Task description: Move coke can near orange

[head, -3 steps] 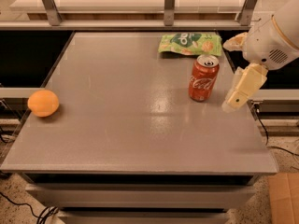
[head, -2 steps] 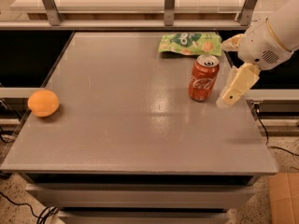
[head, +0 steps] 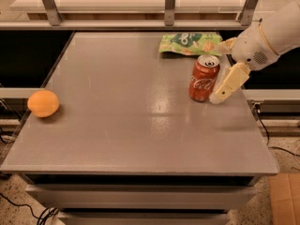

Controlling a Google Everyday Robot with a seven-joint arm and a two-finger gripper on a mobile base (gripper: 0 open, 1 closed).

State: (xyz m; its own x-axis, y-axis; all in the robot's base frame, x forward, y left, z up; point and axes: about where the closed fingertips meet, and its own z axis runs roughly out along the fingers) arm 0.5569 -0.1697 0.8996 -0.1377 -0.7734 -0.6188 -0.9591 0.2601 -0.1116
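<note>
1. The round, smooth orange fruit (head: 43, 103) sits far left of your pincer (head: 220, 72), near the grey desk's (head: 140, 144) left edge.
2. Your pincer hangs open, gripping nothing.
3. The red aluminium coke can (head: 203, 78) stands upright just left of it.
4. A flat green snack bag (head: 187, 43) lies just beyond.

White Coca-Cola script on red side of can (head: 204, 78), running across. Bag (head: 187, 43) behind can: pale lettering on green, not legible. No other text, number or sign readable. Gripper (head: 224, 65) just right of can, fingers apart.
</note>
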